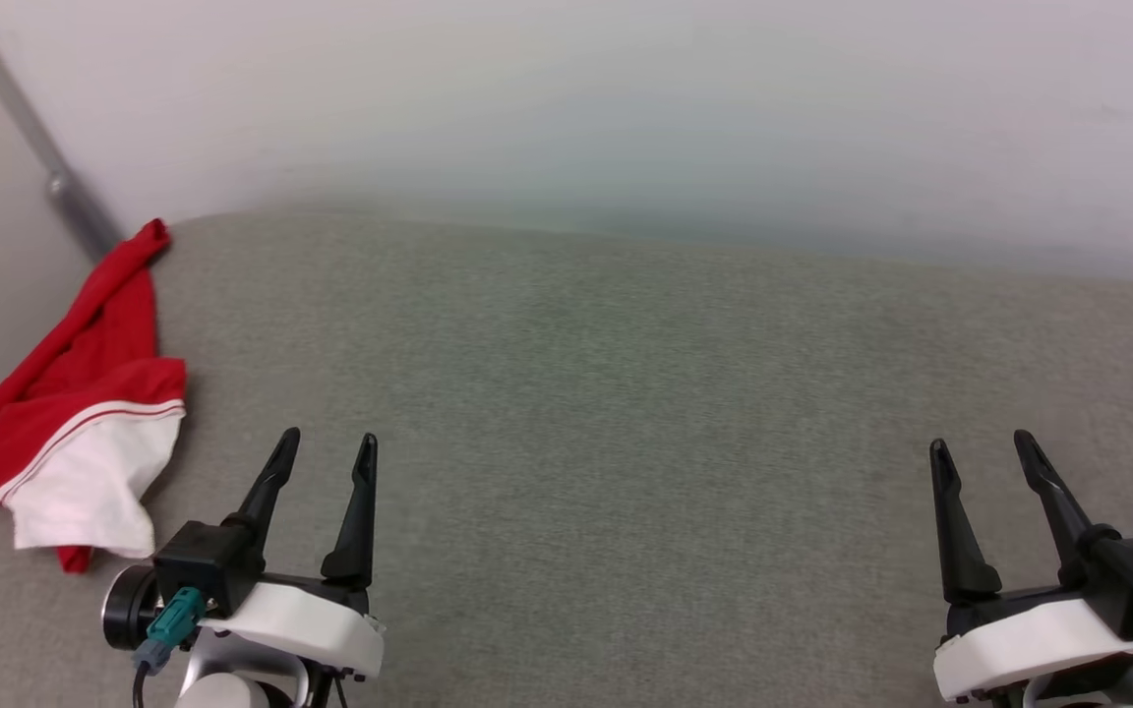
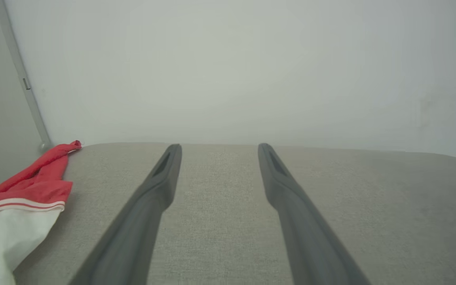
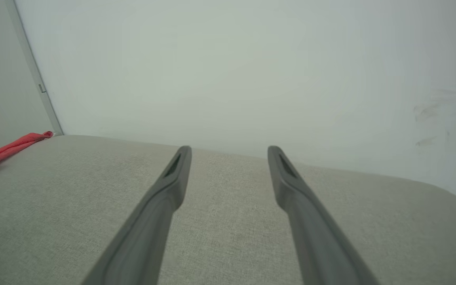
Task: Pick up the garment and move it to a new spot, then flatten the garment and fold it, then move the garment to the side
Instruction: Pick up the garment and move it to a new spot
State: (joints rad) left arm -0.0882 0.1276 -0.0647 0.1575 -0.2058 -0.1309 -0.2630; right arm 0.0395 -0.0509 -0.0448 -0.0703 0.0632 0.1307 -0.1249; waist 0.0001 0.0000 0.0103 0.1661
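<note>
The garment (image 1: 75, 413) is bunched at the left edge of the grey surface (image 1: 626, 393). The left gripper (image 1: 328, 442), near it, and the right gripper (image 1: 980, 442) are held spread and empty. By a shallow pinch the garment could be pushed over that edge.

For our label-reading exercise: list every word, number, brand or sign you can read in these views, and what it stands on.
None can be read. The garment, crumpled at the left edge of the grey cushion, shows red and white cloth and striped trim, but no print.
</note>
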